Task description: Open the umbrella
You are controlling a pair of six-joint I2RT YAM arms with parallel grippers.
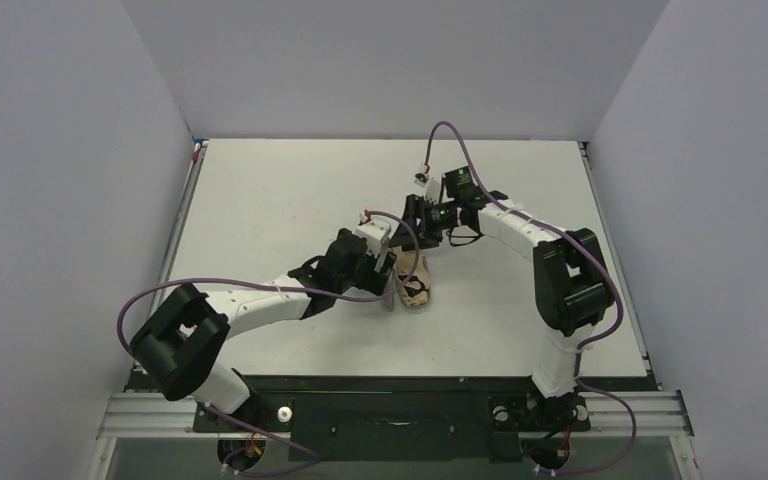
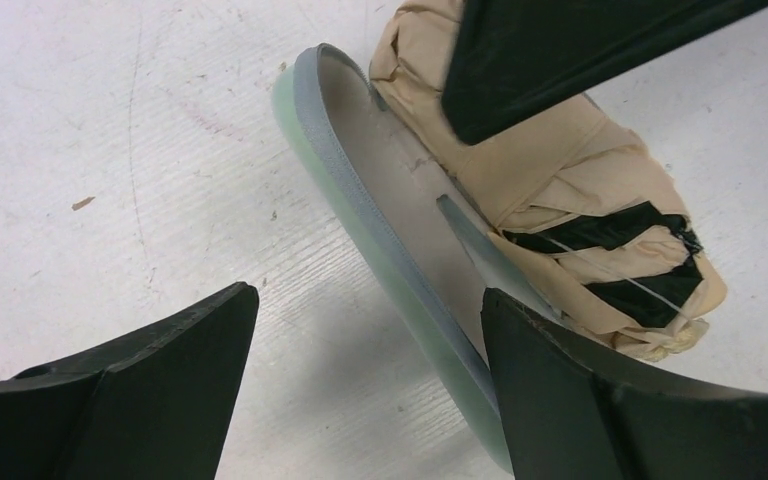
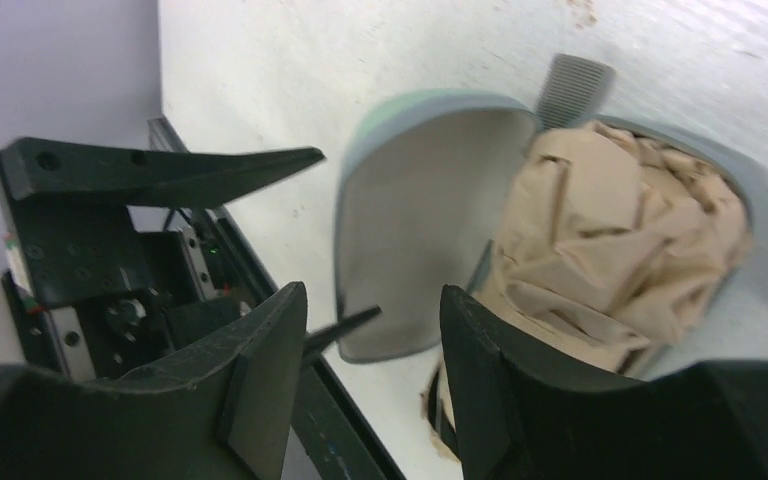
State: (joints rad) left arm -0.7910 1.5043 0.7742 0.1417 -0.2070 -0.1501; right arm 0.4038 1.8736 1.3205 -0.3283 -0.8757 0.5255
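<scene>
The umbrella lies folded at the table's middle, tan fabric with black patches, half inside a pale grey-green sleeve whose flap lies open. My left gripper stands open low over the table; its fingers straddle the sleeve's rim, one over bare table and one over the sleeve's inside. My right gripper is open above the umbrella's far end, with table, sleeve flap and part of my left gripper showing between its fingers. One right finger hangs over the tan fabric.
The white table sits between grey walls. Its black front rail carries both arm bases. Purple cables loop above the arms. The two grippers are close together over the umbrella.
</scene>
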